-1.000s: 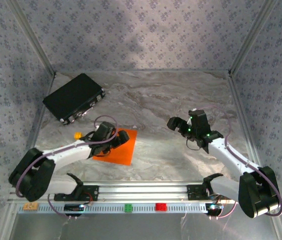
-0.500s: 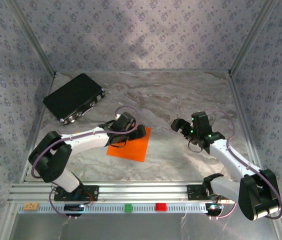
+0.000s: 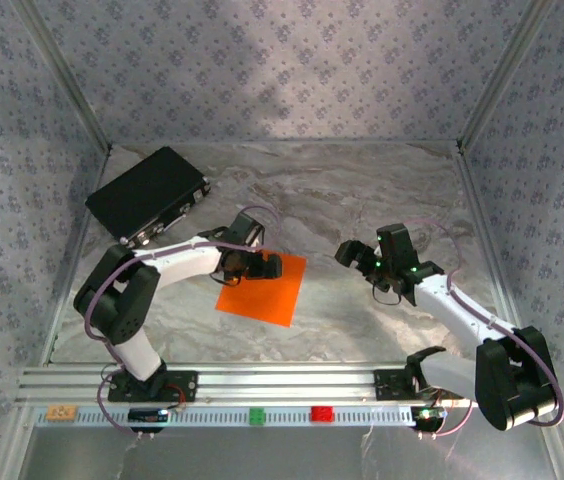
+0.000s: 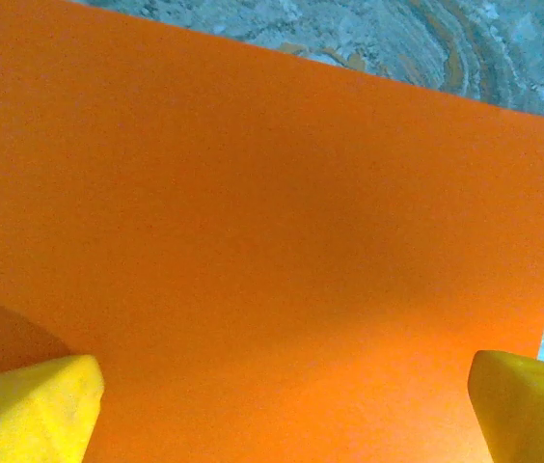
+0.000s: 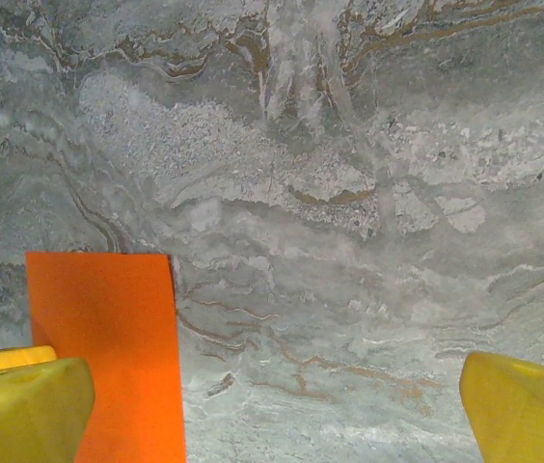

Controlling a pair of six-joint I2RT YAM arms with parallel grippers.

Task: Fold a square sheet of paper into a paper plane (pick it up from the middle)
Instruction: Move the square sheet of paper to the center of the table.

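Square sheet of paper (image 3: 267,298) flat on table (image 3: 362,190), centre-near | my left gripper (image 3: 259,266) over its far-left part, jaws wide, empty, likely lining up the mid pickup | right gripper (image 3: 354,250) wide, empty, parked right

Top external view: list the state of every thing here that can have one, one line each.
square sheet of paper: unfolded, lying flat on the table, not gripped.
left gripper: open, empty, close above the sheet.
right gripper: open, empty, above bare tabletop beside the sheet.
black case: closed, lying flat near the far left corner.
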